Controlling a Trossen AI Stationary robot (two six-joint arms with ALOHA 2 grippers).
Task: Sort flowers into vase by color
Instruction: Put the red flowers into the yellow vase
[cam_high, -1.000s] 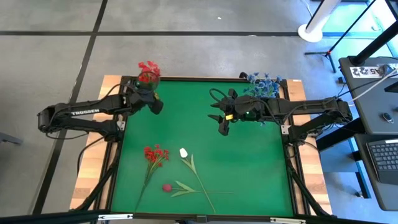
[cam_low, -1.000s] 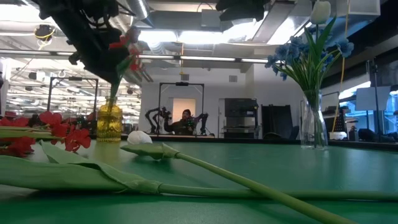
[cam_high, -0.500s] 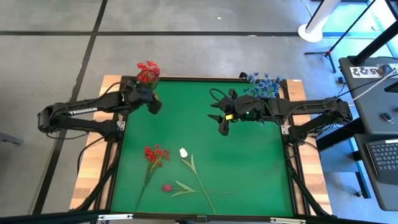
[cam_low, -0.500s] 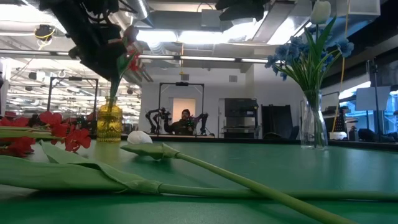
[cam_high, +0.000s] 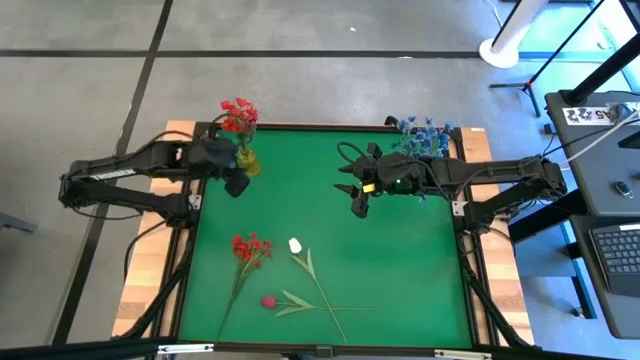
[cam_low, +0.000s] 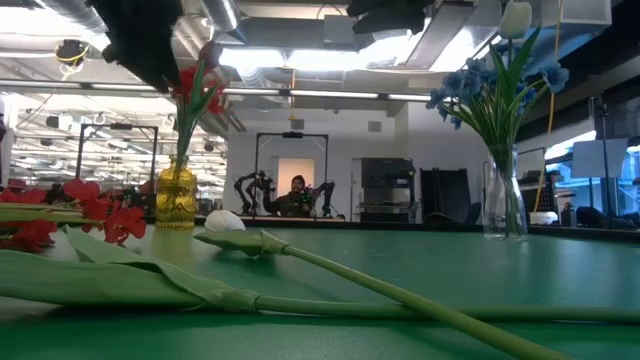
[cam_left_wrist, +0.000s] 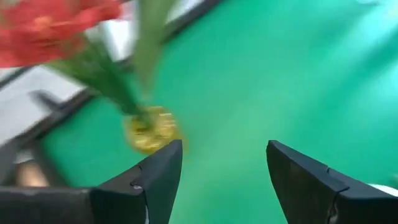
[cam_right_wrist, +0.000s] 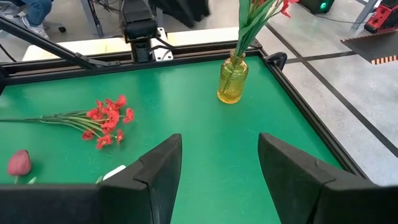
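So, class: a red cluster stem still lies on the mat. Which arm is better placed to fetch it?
Probably left: the left gripper, open, is nearer the red cluster stem than the right gripper.

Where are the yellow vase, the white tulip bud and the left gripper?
yellow vase (cam_right_wrist: 232, 81), right wrist view, glass body.
white tulip bud (cam_high: 295, 245), high view, bud head.
left gripper (cam_left_wrist: 224, 163), left wrist view, open gap midway between the fingertips.

Red flower stem (cam_high: 238, 116) upright in yellow vase (cam_high: 246, 160), at green mat's far left corner. Blue flowers (cam_high: 423, 133) upright in clear vase (cam_low: 506, 205), far right corner. Near front edge, lying flat: red cluster stem (cam_high: 248, 248), white tulip (cam_high: 296, 245), dark pink bud (cam_high: 268, 301).
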